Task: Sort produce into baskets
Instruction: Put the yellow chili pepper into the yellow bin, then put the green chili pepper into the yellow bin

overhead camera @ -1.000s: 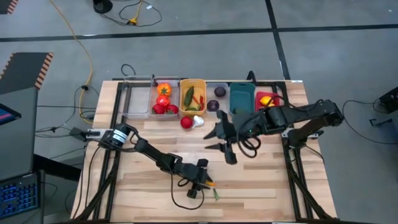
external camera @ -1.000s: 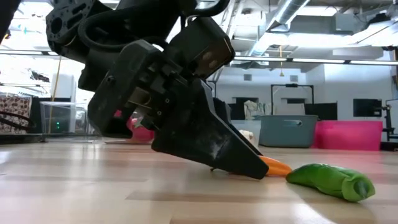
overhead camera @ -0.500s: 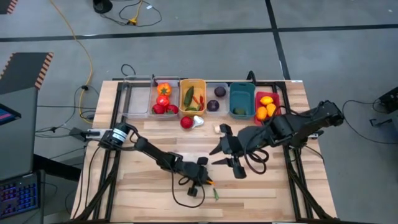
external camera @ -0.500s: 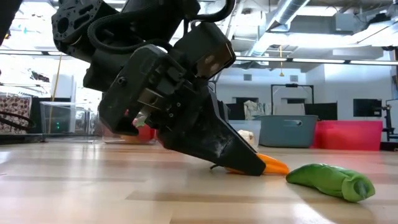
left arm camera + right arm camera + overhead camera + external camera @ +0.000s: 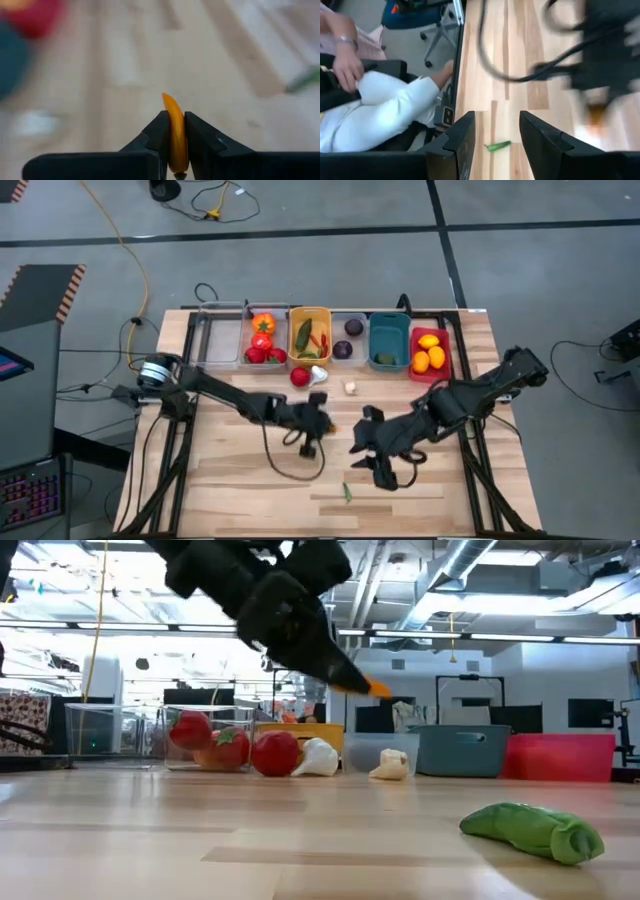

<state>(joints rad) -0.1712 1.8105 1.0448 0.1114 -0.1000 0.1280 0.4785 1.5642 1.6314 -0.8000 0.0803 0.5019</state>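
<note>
**Produce sorting: orange chili in carriage, green chili awaiting pickup**

1. Green chili (image 5: 533, 831): smooth, glossy, tapered; lies nearest the front edge of the wooden table (image 5: 240, 490), apart from both arms. Judged to be the next piece for collection.

2. Right gripper (image 5: 372, 462): hovers above the table just beyond the green chili, its dark fingers spread and nothing held between them. A descent onto the thin pod would be called for.

3. Left gripper (image 5: 318, 423): raised at mid-table, fingers pinching a slim, waxy orange chili (image 5: 174, 131), its point protruding. The step in hand is judged to be carriage toward the bins; a reach to the far row is called for.

4. Loose pieces near the bins: a red tomato (image 5: 299, 377), round and shiny; two white garlic bulbs (image 5: 350, 387), lumpy.

5. Far row of bins: a clear bin (image 5: 248, 340) with red and orange pieces, a yellow bin (image 5: 293, 335) with chilies, a teal bin (image 5: 389, 326), a red bin (image 5: 445, 338) with citrus. All are rectangular plastic.
</note>
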